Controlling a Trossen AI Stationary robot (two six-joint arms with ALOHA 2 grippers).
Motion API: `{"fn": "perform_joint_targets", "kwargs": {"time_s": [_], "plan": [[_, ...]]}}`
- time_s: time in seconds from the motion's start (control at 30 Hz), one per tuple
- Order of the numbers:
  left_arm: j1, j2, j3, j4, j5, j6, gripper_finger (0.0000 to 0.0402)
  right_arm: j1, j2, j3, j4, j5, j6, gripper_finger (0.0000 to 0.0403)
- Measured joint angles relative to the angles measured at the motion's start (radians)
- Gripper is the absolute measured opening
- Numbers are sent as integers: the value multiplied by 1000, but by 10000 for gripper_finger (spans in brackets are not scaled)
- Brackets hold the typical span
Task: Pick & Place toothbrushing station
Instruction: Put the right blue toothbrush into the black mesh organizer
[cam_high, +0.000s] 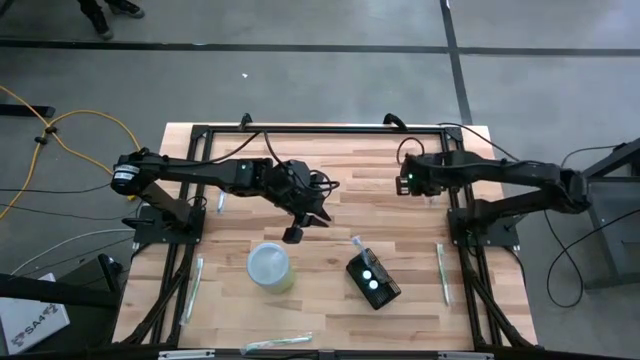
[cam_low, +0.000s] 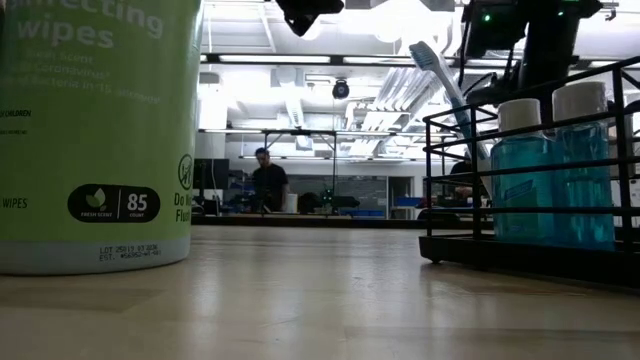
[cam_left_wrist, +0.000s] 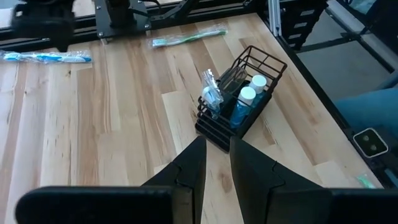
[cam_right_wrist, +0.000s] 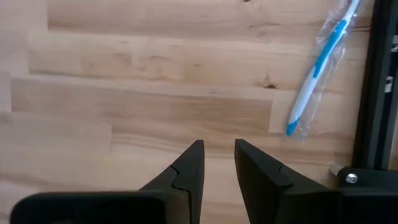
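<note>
In the high view we see the toothbrushing station (cam_high: 373, 281) at the lower centre-right of the frame, standing on the wooden tabletop (cam_high: 400, 210), with the pale wipes canister (cam_high: 270, 267) to its left, a little apart. The left tool (cam_high: 293, 233) hangs above the tabletop near the frame's centre, up and to the left of the station and not touching it. The right tool (cam_high: 403, 183) is moving at the upper right, well apart.

From above the station is a dark block with two pale round tops and a pale toothbrush sticking out. The low view shows it at the right edge as a black wire rack (cam_low: 530, 180) holding two blue bottles (cam_low: 555, 170) and an upright toothbrush (cam_low: 440, 85); the canister fills the left.

The left wrist view shows this tool's fingers (cam_left_wrist: 193, 165) a narrow gap apart, holding nothing, the station beyond them. The right wrist view shows the same narrow gap, empty, over bare wood, with a wrapped toothbrush (cam_right_wrist: 320, 68) at the upper right.
</note>
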Motion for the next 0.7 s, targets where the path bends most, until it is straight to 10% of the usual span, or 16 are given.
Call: {"fn": "perform_joint_targets", "kwargs": {"time_s": [0.37,0.7], "plan": [[1,0,0,-42,-1,10,68,-99,54,-2,16,-90,-227,81],[0,1,0,-41,0,-22,68,-216,227,-2,23,-83,-123,82]]}}
